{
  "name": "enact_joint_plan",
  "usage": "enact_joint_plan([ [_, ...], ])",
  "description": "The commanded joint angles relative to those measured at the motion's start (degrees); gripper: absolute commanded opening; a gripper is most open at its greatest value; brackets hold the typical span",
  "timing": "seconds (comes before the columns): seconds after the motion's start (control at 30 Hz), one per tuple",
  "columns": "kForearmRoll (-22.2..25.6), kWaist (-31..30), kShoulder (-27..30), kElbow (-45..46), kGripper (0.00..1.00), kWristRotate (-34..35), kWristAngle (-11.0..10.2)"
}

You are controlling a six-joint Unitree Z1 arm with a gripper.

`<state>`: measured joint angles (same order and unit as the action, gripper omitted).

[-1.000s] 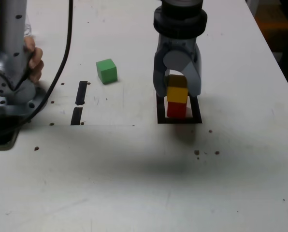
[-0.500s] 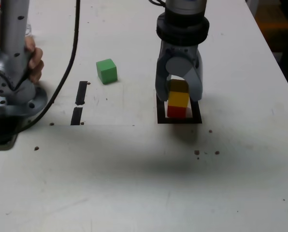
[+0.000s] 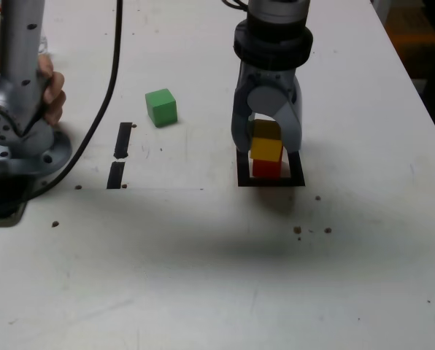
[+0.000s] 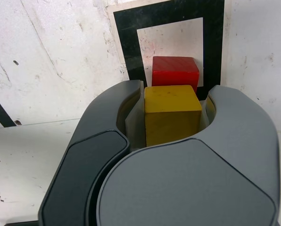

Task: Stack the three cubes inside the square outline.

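Centrally on the white tabletop (image 3: 203,277), the grey two-fingered gripper (image 3: 267,142) points straight down with its curved fingers pressed against the sides of a small plain yellow cube (image 3: 266,148), pinching it. That yellow block sits right above a matching small red cube (image 3: 267,168), which rests on the white centre of the square outline of black tape (image 3: 241,171); whether the two blocks actually touch cannot be told from either view. The wrist view shows the yellow cube (image 4: 171,114) wedged between the two fingers, with the red cube (image 4: 175,71) beyond it inside the black frame (image 4: 126,42). A small green cube (image 3: 161,107) stands alone well toward the exterior view's left, near two short black tape strips (image 3: 120,154). At the far left edge, a person's hand (image 3: 49,91) rests behind the arm's grey base column (image 3: 19,80).
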<state>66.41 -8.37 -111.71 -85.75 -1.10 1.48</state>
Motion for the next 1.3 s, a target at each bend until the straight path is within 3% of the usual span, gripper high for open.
enact_joint_plan([
  [0.0, 0.0, 0.1, 0.1, 0.0, 0.49, -0.2, 0.0],
  [0.43, -0.5, 0.1, 0.7, 0.0, 0.63, -1.3, -0.1],
  [0.73, 0.5, 0.1, 2.6, -0.4, 0.66, -1.4, -0.5],
  [1.27, 10.7, 3.0, 12.2, -1.4, 0.71, -1.4, -4.9],
])
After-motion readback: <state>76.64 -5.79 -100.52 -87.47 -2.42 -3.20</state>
